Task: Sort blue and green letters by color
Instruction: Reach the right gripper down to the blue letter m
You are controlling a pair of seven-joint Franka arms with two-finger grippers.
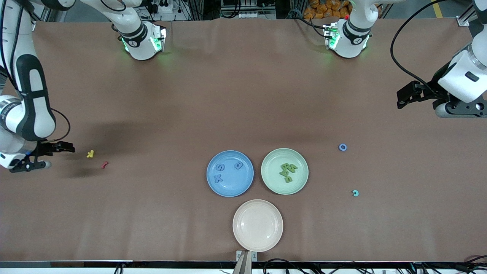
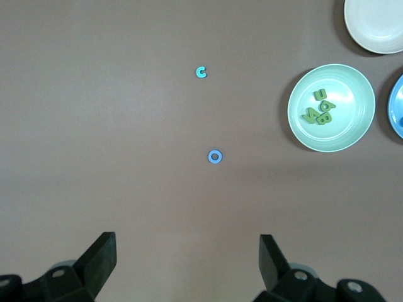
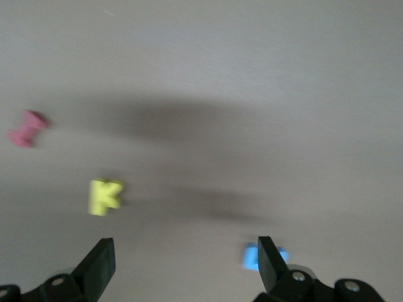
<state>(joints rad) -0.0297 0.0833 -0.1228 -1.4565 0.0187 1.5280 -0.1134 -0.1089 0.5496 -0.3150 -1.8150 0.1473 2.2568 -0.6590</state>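
Three blue letters (image 1: 220, 167) lie in the blue plate (image 1: 229, 189). Several olive green letters (image 1: 288, 170) lie in the green plate (image 1: 284, 188), also in the left wrist view (image 2: 320, 108). A blue ring-shaped O (image 1: 342, 147) (image 2: 215, 156) and a teal c (image 1: 355, 193) (image 2: 201, 72) lie loose on the table toward the left arm's end. My left gripper (image 1: 409, 95) (image 2: 187, 242) is open and empty, up over the table. My right gripper (image 1: 62, 147) (image 3: 186, 245) is open and empty; a blue letter (image 3: 252, 257) lies partly hidden by one finger.
A cream plate (image 1: 258, 243) stands nearest the front camera, below the two other plates. A yellow k (image 1: 90, 153) (image 3: 105, 196) and a small red letter (image 1: 104, 164) (image 3: 26, 129) lie beside my right gripper. Brown table cover throughout.
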